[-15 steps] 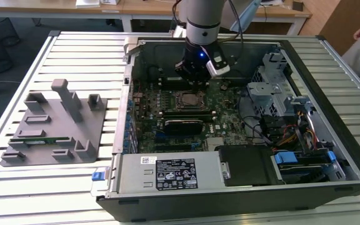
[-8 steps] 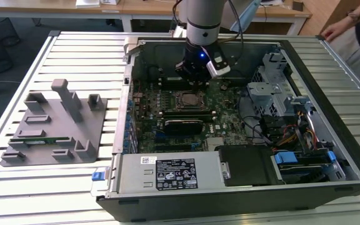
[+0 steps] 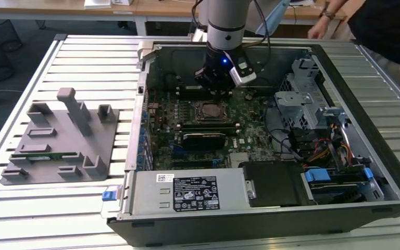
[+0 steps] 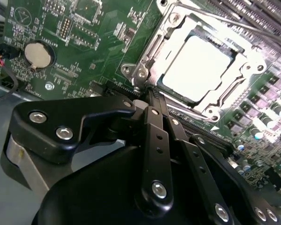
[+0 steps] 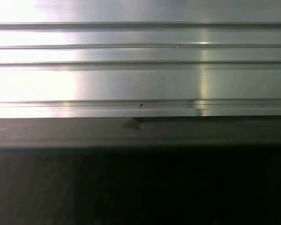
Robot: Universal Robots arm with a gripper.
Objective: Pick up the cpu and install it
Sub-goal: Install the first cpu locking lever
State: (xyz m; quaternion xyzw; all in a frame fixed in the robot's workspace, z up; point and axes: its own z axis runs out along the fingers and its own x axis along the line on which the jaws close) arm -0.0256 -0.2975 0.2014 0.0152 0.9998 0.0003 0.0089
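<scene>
Silver cpu (image 4: 195,69) in socket (image 4: 246,70) (seated)

Arm's black linkage (image 4: 154,154) hides socket's (image 4: 196,70) near edge; person (image 3: 387,26) cropped.

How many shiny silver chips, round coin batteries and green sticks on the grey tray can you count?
cpu, in the socket: 1
round coin battery: 1
green memory stick on the grey tray: 1
Total: 3
</scene>
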